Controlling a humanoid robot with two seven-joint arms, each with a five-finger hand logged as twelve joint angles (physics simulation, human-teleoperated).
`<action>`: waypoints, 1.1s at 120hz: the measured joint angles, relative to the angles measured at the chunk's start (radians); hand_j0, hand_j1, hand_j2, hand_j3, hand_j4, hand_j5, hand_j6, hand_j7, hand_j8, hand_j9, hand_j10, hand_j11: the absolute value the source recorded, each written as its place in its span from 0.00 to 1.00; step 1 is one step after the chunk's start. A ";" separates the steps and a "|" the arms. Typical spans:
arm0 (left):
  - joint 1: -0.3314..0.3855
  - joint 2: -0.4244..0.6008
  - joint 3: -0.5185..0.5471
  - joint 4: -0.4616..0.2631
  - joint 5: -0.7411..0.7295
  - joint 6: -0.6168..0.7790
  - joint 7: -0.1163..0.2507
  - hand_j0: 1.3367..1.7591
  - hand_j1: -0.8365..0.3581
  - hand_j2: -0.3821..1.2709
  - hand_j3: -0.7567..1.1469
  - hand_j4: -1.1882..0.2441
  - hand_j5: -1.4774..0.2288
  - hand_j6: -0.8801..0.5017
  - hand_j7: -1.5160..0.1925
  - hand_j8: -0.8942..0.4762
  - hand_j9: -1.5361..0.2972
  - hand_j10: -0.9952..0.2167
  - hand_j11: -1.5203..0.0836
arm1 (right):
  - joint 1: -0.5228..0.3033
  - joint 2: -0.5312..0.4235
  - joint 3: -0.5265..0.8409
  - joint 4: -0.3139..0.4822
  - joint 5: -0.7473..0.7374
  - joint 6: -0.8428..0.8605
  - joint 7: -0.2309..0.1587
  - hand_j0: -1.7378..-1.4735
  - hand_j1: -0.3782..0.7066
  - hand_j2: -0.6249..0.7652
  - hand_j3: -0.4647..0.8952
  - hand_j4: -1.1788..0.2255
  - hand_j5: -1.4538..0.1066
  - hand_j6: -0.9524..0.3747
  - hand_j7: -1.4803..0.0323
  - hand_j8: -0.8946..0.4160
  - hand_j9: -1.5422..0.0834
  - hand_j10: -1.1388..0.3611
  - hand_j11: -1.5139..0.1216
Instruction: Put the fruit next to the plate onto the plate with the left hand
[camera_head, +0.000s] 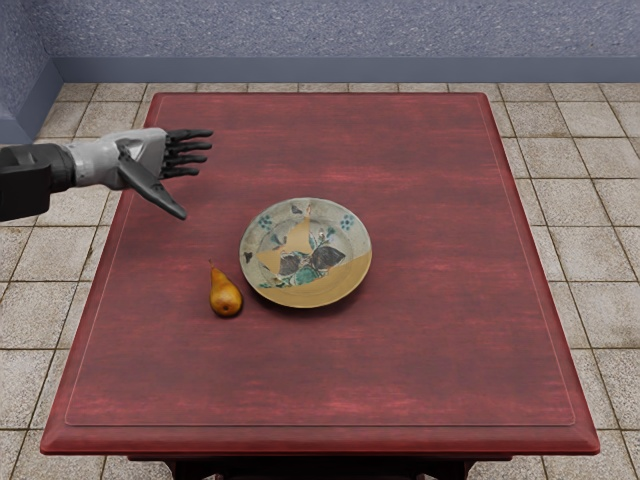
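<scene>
A small brown-orange pear (225, 296) lies on the red table, just left of the plate and apart from its rim. The round plate (352, 278) has a yellow rim and a blue-grey painted pattern, and nothing lies on it. My left hand (176, 160) hovers at the table's far left edge, well above and behind the pear. Its fingers (190, 152) are stretched out flat toward the right and the thumb points down; it holds nothing. The left arm enters from the left edge of the head view.
The dark red table (450, 330) stands on a tiled floor (590, 250), with a grey wall behind it. Nothing else rests on the tabletop besides the pear and the plate.
</scene>
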 joint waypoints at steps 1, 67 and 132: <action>0.000 0.000 0.000 0.000 0.000 0.000 0.000 0.76 0.99 0.23 0.40 0.83 0.87 0.64 0.89 0.65 0.84 0.82 0.95 | 0.000 0.000 0.000 0.000 0.000 0.000 0.000 0.30 0.05 0.45 0.34 0.82 0.91 0.70 0.96 0.66 0.93 0.74 0.91; -0.062 0.009 -0.082 -0.063 0.460 0.000 -0.010 0.76 0.99 0.23 0.40 0.83 0.87 0.64 0.89 0.65 0.84 0.82 0.95 | -0.009 0.000 -0.003 0.004 0.000 0.001 -0.006 0.30 0.05 0.45 0.34 0.82 0.91 0.70 0.96 0.66 0.93 0.74 0.91; -0.068 0.049 -0.151 -0.364 0.962 0.000 -0.011 0.76 0.99 0.23 0.40 0.83 0.87 0.63 0.89 0.65 0.84 0.82 0.95 | -0.009 0.000 -0.003 0.005 0.000 0.001 -0.006 0.30 0.05 0.45 0.34 0.82 0.91 0.70 0.96 0.66 0.93 0.74 0.91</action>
